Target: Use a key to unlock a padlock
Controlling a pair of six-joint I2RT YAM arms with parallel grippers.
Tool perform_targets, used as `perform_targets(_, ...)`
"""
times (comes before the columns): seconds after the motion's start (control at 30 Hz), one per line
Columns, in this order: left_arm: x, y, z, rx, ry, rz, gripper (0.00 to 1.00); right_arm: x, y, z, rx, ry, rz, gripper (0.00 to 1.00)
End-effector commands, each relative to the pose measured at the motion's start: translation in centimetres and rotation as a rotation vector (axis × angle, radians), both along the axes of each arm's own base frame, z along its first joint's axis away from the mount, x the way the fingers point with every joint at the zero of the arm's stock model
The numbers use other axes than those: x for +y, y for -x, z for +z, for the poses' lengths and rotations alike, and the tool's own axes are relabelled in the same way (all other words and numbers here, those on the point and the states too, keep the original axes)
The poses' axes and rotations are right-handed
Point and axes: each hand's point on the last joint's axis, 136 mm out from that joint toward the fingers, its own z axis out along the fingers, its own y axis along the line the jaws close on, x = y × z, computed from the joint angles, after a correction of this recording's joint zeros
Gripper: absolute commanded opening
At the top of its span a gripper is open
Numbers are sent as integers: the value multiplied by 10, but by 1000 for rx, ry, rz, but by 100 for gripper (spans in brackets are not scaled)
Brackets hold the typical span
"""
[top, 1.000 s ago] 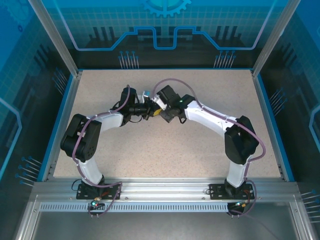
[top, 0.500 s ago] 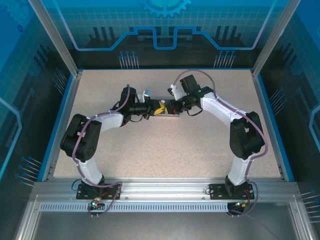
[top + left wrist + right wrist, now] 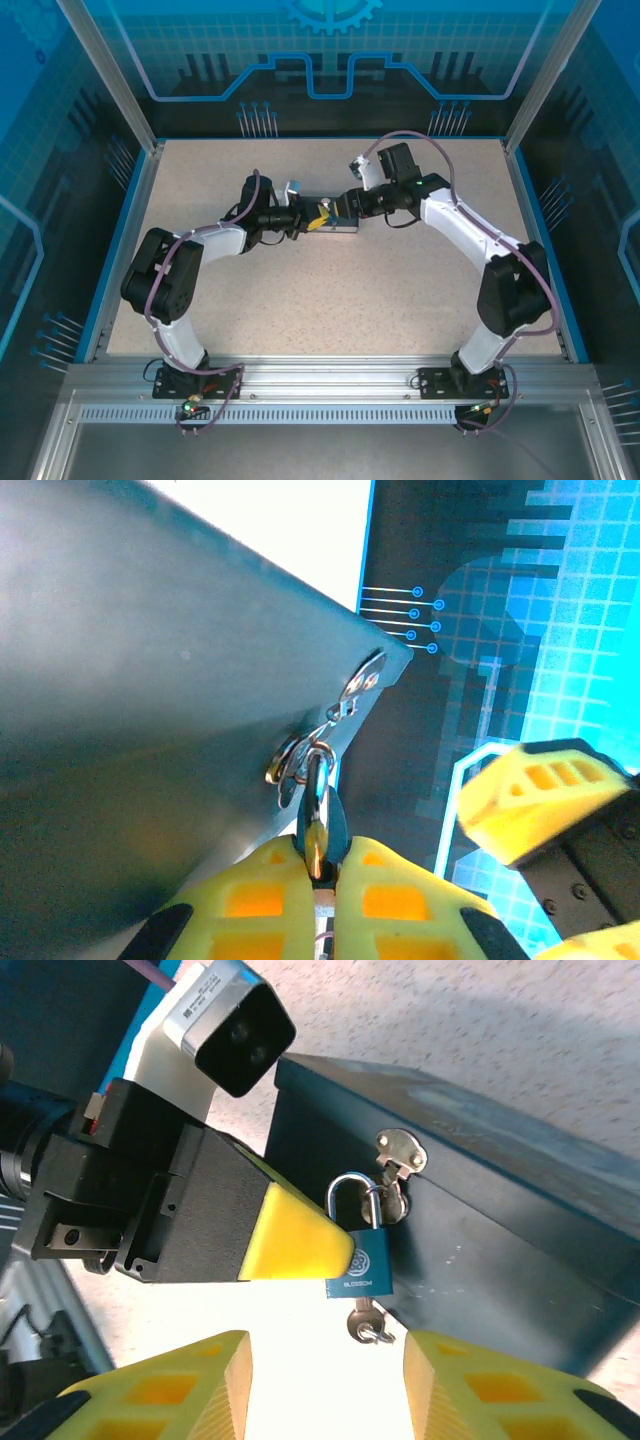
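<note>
Both arms look built alike from where I stand: the left arm (image 3: 215, 240) and the right arm (image 3: 462, 225) have glossy white links between bulky black joint housings, on black base plates (image 3: 195, 378) at six o'clock. A purple cable (image 3: 150, 300) trails along each arm and loops free near the wrist. A small green light (image 3: 418, 182) glows on the right one. The left gripper (image 3: 320, 855) has a boxy black body, yellow fingers (image 3: 265, 890) with hollow ribbed pockets, and a white camera housing (image 3: 225, 1025) with a black face at eleven o'clock; the right gripper (image 3: 327, 1345) matches, with small screws (image 3: 577, 890) in its black mount
</note>
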Motion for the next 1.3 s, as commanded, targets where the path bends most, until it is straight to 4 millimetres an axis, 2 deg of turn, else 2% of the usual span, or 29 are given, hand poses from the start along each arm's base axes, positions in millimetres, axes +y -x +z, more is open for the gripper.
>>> perform_targets(0.0,4,11,-24,94,-34,2,0,-8,4,-8,-111,217,3,41)
perform_targets(0.13,4,12,-23,94,-33,1,0,-4,6,-23,-242,441,41,36)
perform_targets(0.23,4,12,-23,93,-32,0,0,0,7,-32,-302,543,61,33)
perform_targets(0.6,3,11,-21,89,-32,-3,0,16,2,-53,-374,719,118,32)
perform_targets(0.87,3,12,-21,89,-29,-5,0,23,-3,-55,-417,774,123,31)
perform_targets(1.07,3,12,-21,91,-28,-6,0,26,-6,-53,-444,803,122,21)
perform_targets(1.27,3,12,-22,90,-28,-5,0,29,-7,-58,-442,814,135,1)
